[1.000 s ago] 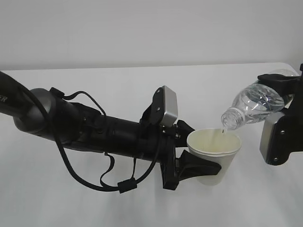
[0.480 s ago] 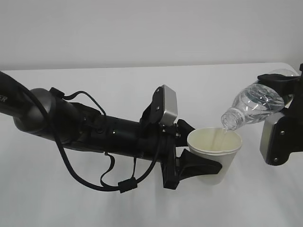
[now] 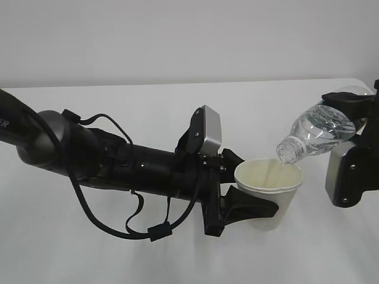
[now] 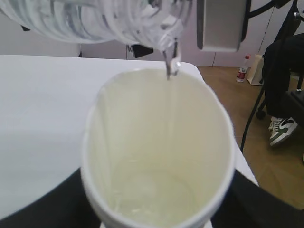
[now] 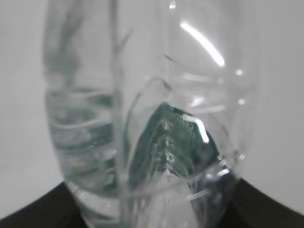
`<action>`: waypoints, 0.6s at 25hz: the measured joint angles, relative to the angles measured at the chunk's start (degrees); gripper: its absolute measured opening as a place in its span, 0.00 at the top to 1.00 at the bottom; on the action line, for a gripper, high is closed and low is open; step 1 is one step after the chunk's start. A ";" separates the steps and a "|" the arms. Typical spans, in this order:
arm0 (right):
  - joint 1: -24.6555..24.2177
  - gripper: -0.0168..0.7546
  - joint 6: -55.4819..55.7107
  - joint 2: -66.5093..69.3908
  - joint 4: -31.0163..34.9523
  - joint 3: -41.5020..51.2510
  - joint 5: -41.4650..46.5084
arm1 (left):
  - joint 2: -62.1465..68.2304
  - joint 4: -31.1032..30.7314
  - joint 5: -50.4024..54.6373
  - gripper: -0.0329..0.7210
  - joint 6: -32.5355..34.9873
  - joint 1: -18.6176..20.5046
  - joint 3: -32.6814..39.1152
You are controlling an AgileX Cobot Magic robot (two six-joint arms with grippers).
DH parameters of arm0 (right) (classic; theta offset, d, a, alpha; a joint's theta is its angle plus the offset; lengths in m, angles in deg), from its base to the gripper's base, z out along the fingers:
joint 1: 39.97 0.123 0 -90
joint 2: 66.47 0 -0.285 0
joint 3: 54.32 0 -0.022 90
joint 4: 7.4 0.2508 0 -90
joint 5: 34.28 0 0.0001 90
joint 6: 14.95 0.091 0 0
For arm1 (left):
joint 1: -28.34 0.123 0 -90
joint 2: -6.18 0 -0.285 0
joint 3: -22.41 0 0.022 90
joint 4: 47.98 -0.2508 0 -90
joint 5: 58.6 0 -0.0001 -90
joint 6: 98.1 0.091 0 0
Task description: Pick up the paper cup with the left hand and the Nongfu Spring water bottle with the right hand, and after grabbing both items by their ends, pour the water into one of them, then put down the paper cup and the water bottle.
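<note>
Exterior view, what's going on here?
Mid-pour. The left claw holds the paper cup upright, above the white table. The right claw grips the water bottle near its base, tilted neck-down, mouth just over the cup's far rim. In the left wrist view a thin stream of water runs from the bottle mouth into the cup, with a shallow pool at the bottom. Neither item has been set down yet.

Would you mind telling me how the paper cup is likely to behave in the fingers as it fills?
The paper cup looks thin-walled, so it probably dents if squeezed harder. Water only covers its bottom, so it is likely still light. Its tapered sides might slip downward through the left hand as weight grows.
</note>
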 joint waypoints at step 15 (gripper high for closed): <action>0.00 0.45 0.00 0.00 0.00 0.00 -0.52 | 0.00 0.00 0.00 0.38 0.00 0.00 0.00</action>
